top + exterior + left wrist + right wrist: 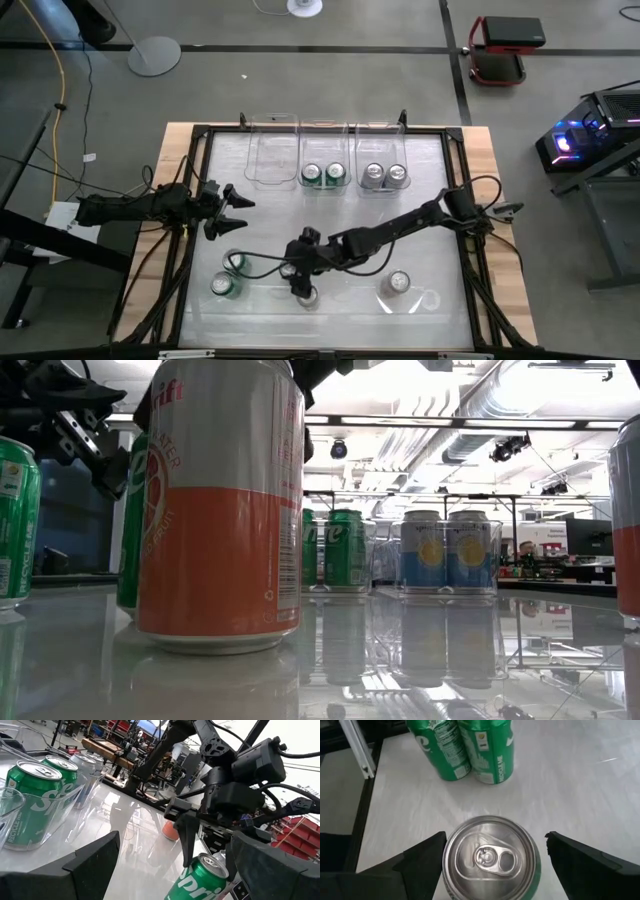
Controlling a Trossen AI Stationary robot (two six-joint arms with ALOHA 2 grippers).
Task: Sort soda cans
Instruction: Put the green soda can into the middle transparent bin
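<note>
A silver-topped can stands upright near the table's front edge; its side is white over orange. My right gripper hovers over a green can just behind it, slanting down, open, one finger on each side and apart from it. Two green cans stand upright to its left, and a grey and orange can to its right. At the far edge, one clear bin holds two green cans and another two silver cans. My left gripper waits open at the table's left, holding nothing.
A third clear bin stands left of the two filled ones, nothing showing in it. A dark frame runs around the glossy white tabletop. Bare tabletop lies between the bins and the front cans, crossed by my right arm.
</note>
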